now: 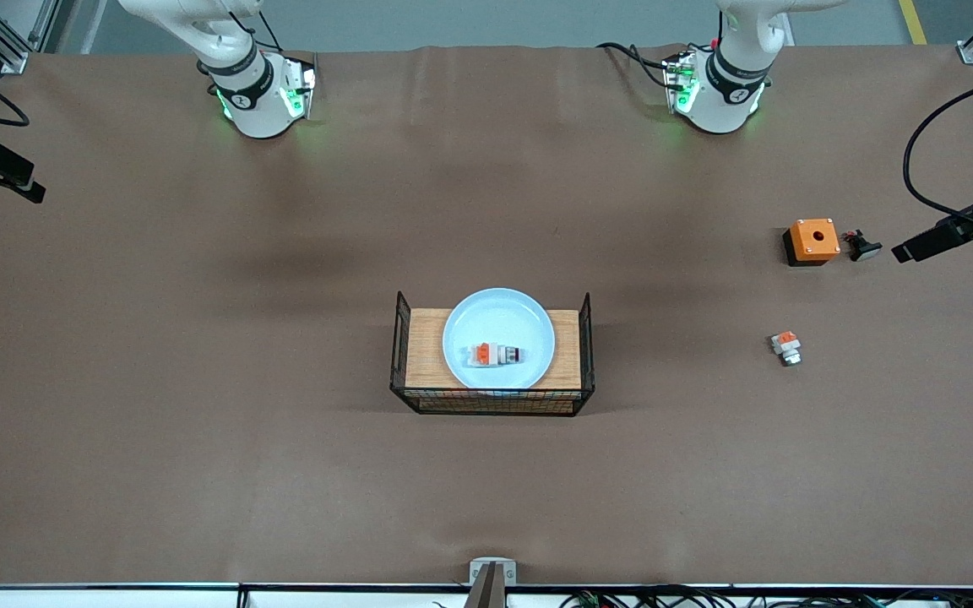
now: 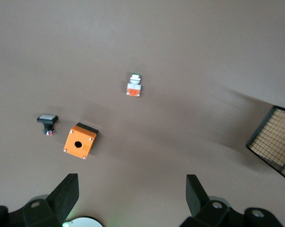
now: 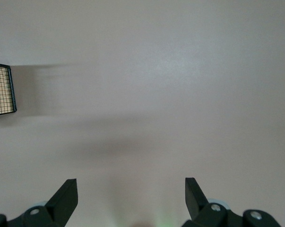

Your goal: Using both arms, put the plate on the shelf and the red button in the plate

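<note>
You had plate point(image 1: 499, 321) seated in wire basket point(image 1: 402, 338), frame centre; red button point(image 1: 497, 355) lay on plate. Left gripper point(image 2: 133, 194) and right gripper point(image 3: 131, 194) gaped wide, empty.

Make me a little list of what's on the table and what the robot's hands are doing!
plate: on the wooden board of the wire rack, mid-table
red button: lying in the plate
orange box: on the table toward the left arm's end, hole facing up
small black part: beside the orange box
orange-and-white part: nearer the front camera than the orange box
left hand: open, holding nothing, up over the table near the orange box
right hand: open, holding nothing, up over bare table
</note>
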`<state>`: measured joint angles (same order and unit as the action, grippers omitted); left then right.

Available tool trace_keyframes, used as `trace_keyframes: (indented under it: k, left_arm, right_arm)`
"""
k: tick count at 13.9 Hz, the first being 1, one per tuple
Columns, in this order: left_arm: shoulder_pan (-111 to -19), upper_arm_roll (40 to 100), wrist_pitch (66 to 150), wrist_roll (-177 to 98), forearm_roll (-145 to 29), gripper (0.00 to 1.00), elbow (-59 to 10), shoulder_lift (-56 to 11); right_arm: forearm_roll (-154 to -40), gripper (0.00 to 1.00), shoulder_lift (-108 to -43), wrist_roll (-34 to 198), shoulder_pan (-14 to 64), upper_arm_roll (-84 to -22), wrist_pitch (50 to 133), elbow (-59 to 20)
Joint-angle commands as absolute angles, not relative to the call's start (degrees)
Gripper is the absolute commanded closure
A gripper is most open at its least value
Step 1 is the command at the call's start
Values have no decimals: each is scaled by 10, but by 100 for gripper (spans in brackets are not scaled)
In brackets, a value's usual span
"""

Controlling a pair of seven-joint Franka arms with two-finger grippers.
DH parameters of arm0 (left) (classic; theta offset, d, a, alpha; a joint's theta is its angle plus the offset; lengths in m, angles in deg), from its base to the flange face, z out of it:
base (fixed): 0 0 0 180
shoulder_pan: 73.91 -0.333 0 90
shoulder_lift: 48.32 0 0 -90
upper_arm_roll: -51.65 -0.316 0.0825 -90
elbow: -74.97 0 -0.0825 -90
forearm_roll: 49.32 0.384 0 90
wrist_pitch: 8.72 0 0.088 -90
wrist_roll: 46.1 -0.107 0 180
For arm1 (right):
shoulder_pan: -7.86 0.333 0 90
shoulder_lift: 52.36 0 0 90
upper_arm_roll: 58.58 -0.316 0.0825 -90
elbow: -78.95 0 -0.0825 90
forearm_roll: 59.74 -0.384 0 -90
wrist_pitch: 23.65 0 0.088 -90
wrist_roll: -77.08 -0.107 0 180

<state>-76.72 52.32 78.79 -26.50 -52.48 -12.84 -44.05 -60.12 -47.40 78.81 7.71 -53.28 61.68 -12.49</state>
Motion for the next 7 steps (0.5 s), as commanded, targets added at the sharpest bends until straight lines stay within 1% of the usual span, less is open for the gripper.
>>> trace_keyframes:
  k: [1,3,5,7]
  left_arm:
    - [-764,539,788,-354,-496,0,-111,-447]
    - [-764,539,791,-412,-495,0,-111,-447]
    - [-763,540,812,-427,-495,0,-112,-450]
    - [-763,553,817,-427,-496,0,-111,-452]
  right_arm:
    - [-608,0,-457,795,76,-539,627,-143]
    - [-608,0,-455,795,75,-537,624,-144]
    - [-608,0,-455,796,77,-537,624,-143]
    - [-608,0,-454,796,76,-537,627,-140]
